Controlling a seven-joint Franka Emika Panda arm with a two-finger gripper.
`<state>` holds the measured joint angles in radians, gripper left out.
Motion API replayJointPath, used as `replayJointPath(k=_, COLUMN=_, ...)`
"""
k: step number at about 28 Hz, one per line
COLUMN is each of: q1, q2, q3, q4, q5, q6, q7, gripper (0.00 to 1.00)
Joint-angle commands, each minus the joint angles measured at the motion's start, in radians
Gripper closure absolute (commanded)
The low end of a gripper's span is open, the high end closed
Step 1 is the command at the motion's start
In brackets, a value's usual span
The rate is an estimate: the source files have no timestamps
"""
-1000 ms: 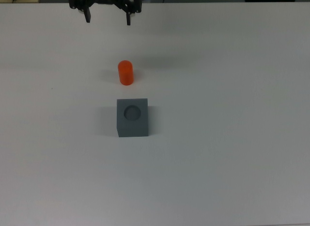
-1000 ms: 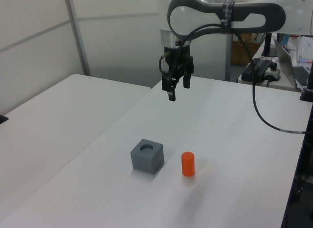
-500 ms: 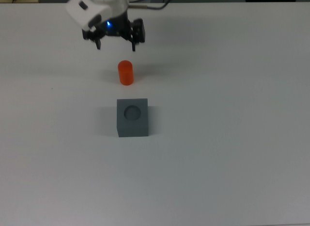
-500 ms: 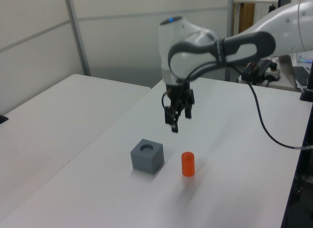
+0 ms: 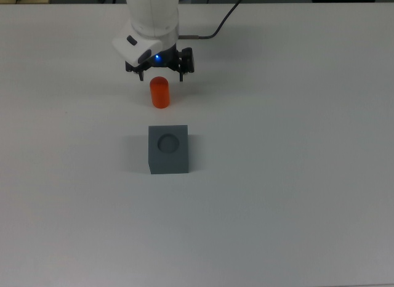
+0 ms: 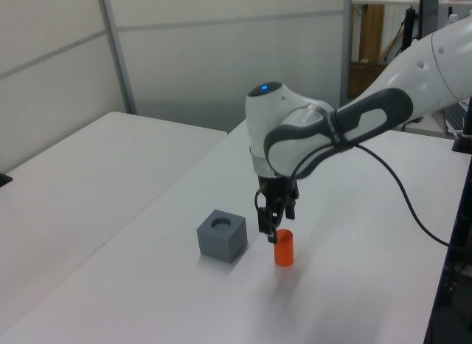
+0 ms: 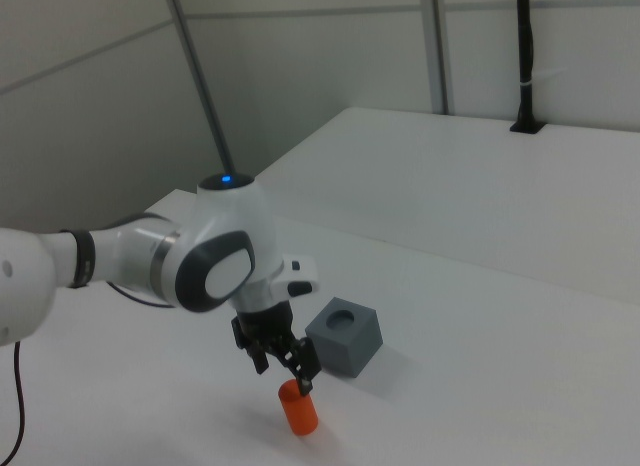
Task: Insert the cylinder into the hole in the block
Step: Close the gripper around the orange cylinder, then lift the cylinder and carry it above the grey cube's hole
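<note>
On the white table (image 5: 295, 194), the upright cylinder (image 5: 160, 92) stands at 6 o'clock just below the open, empty gripper (image 5: 160, 74) in the top view.

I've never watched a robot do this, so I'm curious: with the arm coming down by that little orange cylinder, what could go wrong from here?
The open tool hangs just above the standing cylinder. If it descends off-centre, a fingertip could knock the cylinder over.

The hole in the block looks only a little wider than the cylinder, so a tilted grip might make it catch on the rim.

The block sits close by, so a toppled cylinder could roll against it.
</note>
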<state>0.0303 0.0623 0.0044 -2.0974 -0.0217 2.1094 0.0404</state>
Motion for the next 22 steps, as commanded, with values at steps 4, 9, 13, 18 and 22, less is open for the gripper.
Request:
replayJointPath(k=4, q1=-0.001, q2=0.034, q3=0.003, q4=-0.084, q5=-0.023, q6=0.136, q7=-0.004, gripper=0.0)
replayJointPath(k=9, q1=-0.01, q2=0.034, q3=0.0, q4=-0.084, q5=-0.023, q6=0.147, q7=-0.008, gripper=0.61)
replayJointPath(k=13, q1=-0.01, q2=0.021, q3=-0.006, q4=-0.084, q5=-0.021, q6=0.136, q7=-0.01, gripper=0.9)
replayJointPath(k=18, q1=-0.015, q2=0.004, q3=-0.009, q4=-0.066, q5=-0.021, q6=0.101, q7=-0.014, gripper=1.0)
replayJointPath(k=22, q1=-0.018, q2=0.007, q3=-0.011, q4=0.04, q5=-0.02, q6=-0.032, q7=-0.051, gripper=1.0)
